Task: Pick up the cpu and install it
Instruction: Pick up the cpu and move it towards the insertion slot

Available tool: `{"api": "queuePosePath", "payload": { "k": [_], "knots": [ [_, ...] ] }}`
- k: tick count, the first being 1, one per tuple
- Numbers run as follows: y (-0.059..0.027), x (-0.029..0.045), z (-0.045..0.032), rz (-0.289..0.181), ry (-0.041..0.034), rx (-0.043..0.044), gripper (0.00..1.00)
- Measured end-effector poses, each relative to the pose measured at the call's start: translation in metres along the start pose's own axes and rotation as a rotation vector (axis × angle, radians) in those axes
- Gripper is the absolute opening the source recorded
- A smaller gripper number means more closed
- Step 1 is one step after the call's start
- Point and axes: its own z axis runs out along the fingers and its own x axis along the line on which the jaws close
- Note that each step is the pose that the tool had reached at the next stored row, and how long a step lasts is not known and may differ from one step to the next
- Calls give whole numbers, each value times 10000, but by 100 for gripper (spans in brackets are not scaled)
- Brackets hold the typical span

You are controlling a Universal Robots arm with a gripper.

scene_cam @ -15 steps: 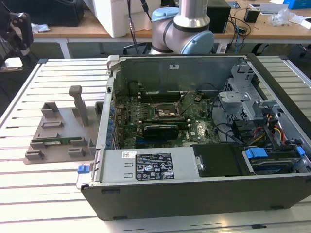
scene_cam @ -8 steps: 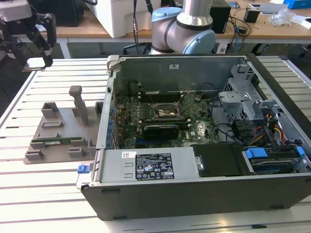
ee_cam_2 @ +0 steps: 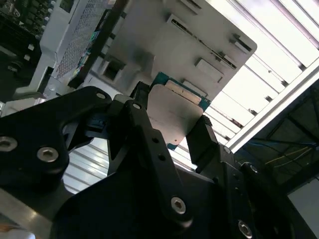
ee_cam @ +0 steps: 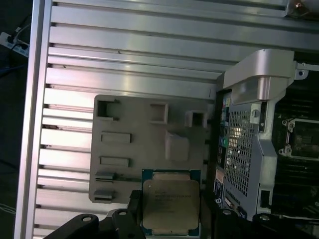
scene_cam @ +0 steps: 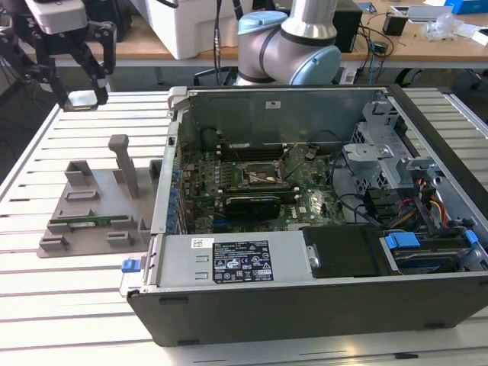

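The cpu (scene_cam: 81, 99) is a flat square chip with a silvery top and a thin green edge. It hangs high above the slatted table at the exterior view's far left, with my gripper (scene_cam: 79, 90) shut on it. In both wrist views the cpu (ee_cam: 171, 201) (ee_cam_2: 174, 112) sits clamped between the black fingers (ee_cam_2: 202, 142), over the grey fixture plate (ee_cam: 134, 149). The silver-framed motherboard socket (scene_cam: 259, 177) lies inside the open computer case, well off to the exterior view's right of my gripper.
The open computer case (scene_cam: 320, 305) takes up the table's middle and right, with its side walls standing up around the board. The grey fixture plate (scene_cam: 91, 206) has an upright post (scene_cam: 124, 164) and holds a green memory stick (scene_cam: 88, 223). Cables and drive bays crowd the case's right.
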Motion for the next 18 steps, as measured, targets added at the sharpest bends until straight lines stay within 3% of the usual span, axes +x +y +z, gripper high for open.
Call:
{"api": "queuePosePath", "payload": {
  "k": [4, 7, 15, 18],
  "knots": [
    [-33, -330, 6, -3, 7, -2, 55],
    [-45, -456, 8, -1, 11, -2, 55],
    [-93, -946, 15, -4, 39, -5, 55],
    [-106, -1092, 18, -4, 51, -6, 55]
  ]
}}
